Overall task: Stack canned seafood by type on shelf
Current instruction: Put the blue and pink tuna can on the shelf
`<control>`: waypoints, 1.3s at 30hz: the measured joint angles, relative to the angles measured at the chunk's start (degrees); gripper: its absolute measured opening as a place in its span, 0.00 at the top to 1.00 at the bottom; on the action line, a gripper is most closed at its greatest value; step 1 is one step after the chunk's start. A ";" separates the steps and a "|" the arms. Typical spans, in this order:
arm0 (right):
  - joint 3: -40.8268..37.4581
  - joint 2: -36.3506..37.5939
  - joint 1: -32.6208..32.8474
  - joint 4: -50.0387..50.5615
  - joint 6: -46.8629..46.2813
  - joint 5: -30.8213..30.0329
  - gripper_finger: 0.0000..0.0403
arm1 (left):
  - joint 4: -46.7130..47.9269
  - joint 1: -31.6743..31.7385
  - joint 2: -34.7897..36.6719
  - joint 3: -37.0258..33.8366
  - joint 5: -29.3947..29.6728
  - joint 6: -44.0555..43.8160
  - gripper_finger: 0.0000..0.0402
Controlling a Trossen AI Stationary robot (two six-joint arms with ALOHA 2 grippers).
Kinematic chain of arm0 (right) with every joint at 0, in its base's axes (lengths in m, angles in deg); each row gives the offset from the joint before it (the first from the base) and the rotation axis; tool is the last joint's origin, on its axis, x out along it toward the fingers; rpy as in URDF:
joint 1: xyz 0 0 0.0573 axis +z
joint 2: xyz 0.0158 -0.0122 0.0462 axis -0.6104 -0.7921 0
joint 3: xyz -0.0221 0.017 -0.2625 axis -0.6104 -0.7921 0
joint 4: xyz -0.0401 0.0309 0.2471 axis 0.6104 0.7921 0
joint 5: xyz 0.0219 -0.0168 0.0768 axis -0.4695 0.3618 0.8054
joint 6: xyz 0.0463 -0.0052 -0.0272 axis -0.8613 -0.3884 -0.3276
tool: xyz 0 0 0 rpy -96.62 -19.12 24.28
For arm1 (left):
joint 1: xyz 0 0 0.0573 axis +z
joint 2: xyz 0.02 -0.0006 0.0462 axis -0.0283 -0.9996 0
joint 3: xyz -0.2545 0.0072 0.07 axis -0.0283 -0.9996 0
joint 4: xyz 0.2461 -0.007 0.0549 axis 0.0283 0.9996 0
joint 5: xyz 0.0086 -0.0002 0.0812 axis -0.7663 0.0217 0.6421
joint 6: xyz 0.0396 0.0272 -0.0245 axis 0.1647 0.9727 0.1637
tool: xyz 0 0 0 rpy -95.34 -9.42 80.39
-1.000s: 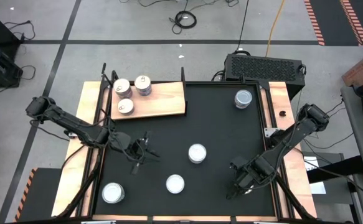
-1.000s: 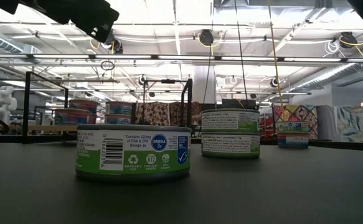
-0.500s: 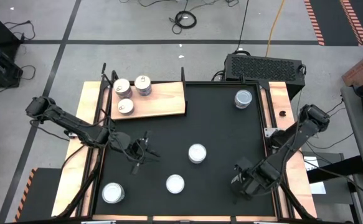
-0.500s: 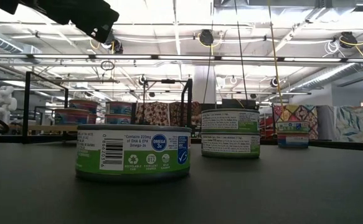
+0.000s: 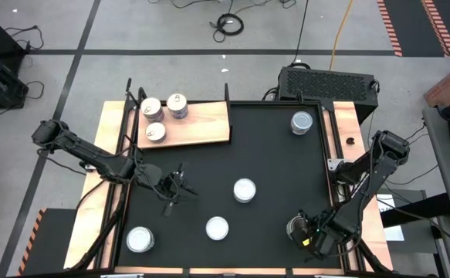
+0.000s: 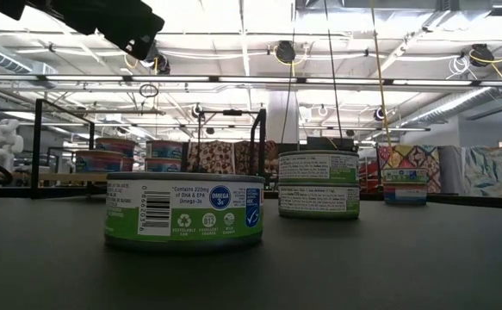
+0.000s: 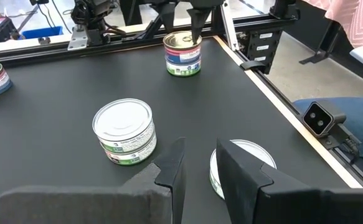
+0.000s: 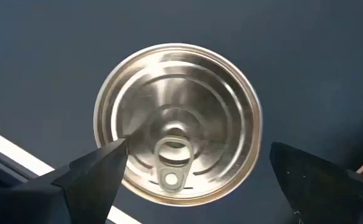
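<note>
The shelf (image 5: 201,123), a light wooden board at the table's far left, carries five tins (image 5: 155,132). Several pale-topped tins stand on the black mat: one far right (image 5: 302,122), one in the middle (image 5: 244,190), two near the near edge (image 5: 217,228) (image 5: 140,239). My right gripper (image 5: 306,232) (image 8: 197,152) is open near the near right corner. It points down over a silvery pull-tab tin (image 8: 178,121) (image 7: 183,53), with the left finger over its rim and the right finger clear of it. My left gripper (image 5: 174,185) (image 7: 197,168) is open over the mat's left part and holds nothing.
A black box (image 5: 329,81) stands beyond the far right corner. The mat's near edge (image 7: 293,115) and right rail run close to the right gripper. In the low view a green-labelled tin (image 6: 184,211) stands closest. The middle tin (image 6: 318,183) looks two high there.
My right arm has drawn a little toward the table's near edge, its forearm swinging that way, and the gripper now stands over the pull-tab tin. The left arm and all the tins have kept still.
</note>
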 joint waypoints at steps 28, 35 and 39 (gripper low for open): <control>-1.05 0.05 0.85 -2.07 -1.56 -5.99 0.71 | 0.07 0.00 0.00 0.00 0.00 0.00 0.78; -0.96 0.16 0.87 0.26 -1.47 -5.93 0.90 | 0.09 0.00 0.00 0.00 0.00 0.00 0.78; -0.94 0.20 0.87 0.96 -0.58 -5.91 0.98 | 0.09 0.00 0.00 0.00 0.00 0.00 0.78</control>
